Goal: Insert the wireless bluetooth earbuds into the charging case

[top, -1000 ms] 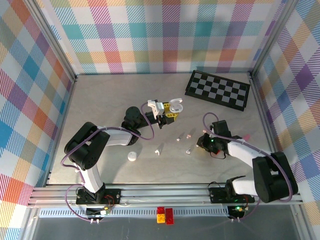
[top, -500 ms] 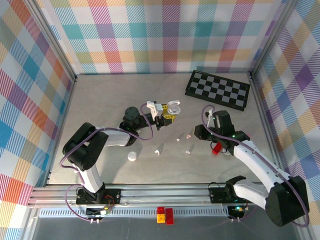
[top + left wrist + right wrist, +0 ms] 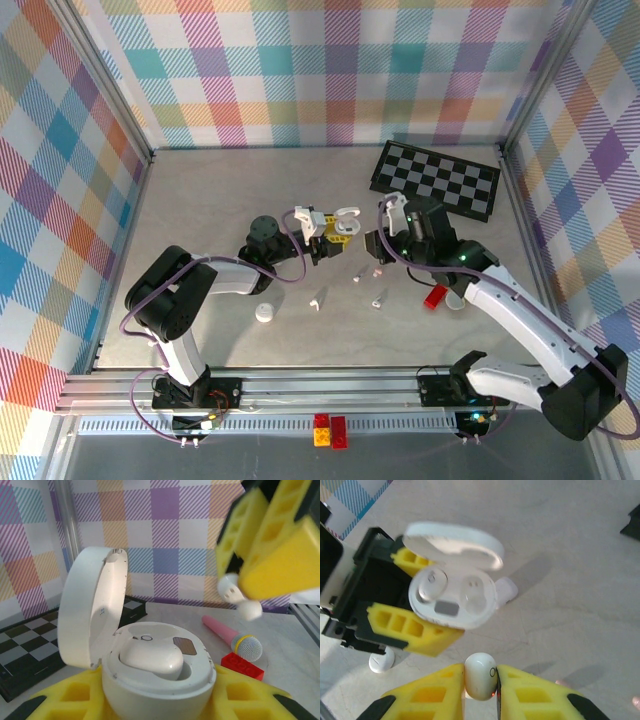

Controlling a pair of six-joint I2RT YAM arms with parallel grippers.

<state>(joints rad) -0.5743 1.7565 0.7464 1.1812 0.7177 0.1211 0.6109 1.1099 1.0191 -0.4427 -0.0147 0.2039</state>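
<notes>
My left gripper is shut on the open white charging case, whose lid stands up on the left. One white earbud sits in a slot of the case. The other slot is empty. My right gripper is shut on a white earbud and hovers just in front of the case, apart from it. In the top view the right gripper is close to the right of the case. Several loose earbuds lie below them, white and pale pink.
A red block lies right of the loose earbuds, and a pink toy microphone rests near it. A closed round white case sits at the lower left. A folded chessboard lies at the back right.
My right arm has swung up and to the left, away from the red block, bringing its earbud next to the open case. The left gripper and case shifted only slightly.
</notes>
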